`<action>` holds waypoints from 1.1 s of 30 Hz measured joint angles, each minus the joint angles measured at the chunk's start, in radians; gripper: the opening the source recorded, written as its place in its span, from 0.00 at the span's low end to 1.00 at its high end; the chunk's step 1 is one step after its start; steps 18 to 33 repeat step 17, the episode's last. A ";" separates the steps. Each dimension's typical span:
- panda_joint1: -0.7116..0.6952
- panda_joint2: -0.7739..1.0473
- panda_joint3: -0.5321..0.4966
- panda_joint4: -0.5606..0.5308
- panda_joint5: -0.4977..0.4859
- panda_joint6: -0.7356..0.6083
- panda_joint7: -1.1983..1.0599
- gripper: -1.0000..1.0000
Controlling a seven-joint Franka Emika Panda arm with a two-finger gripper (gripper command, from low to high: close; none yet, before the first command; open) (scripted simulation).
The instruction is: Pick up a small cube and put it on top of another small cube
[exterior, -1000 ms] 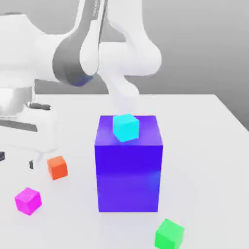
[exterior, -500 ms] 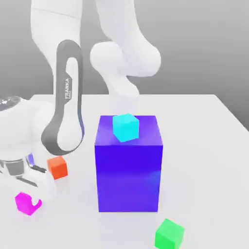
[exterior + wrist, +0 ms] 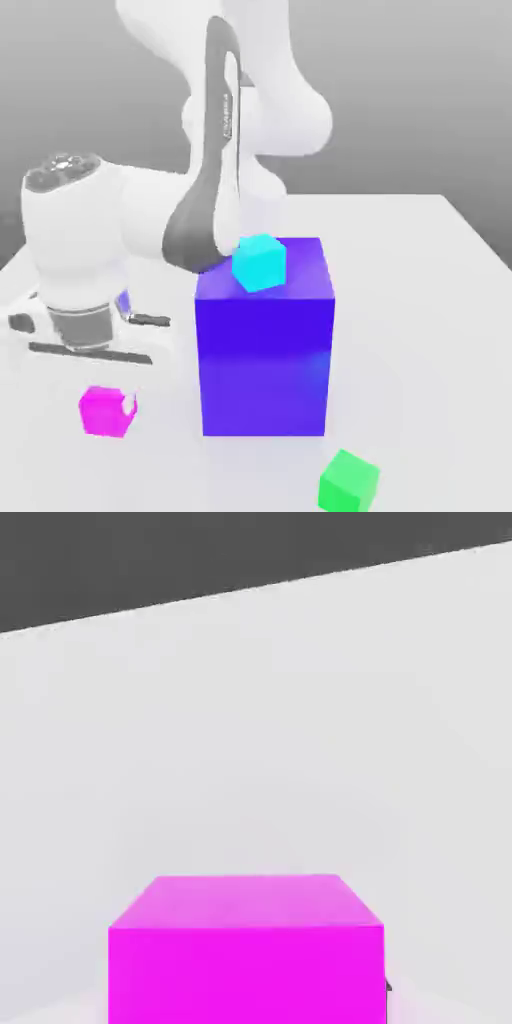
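Note:
The small cube (image 3: 103, 412) is bright magenta and sits low at the exterior view's left, at or just above the white table. It lies directly under my hand, and my gripper (image 3: 107, 404) is shut on it. A white fingertip (image 3: 126, 403) notches its upper right edge. In the hand view the same small cube (image 3: 246, 950) looms very close, with bare table beyond it. A small cyan cube (image 3: 259, 262) rests on top of the big blue-purple block (image 3: 265, 350), to the right of my hand.
A green cube (image 3: 348, 482) lies on the table (image 3: 420, 300) in front of the big block, toward the exterior view's right. My arm's elbow (image 3: 200, 225) leans close to the block's upper left corner.
My hand came down on the magenta cube and the fingers went from open to shut on it. Hand and cube have since shifted toward the exterior view's right, nearer the big block.

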 joint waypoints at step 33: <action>0.246 0.122 0.202 0.079 -0.128 0.045 0.028 1.00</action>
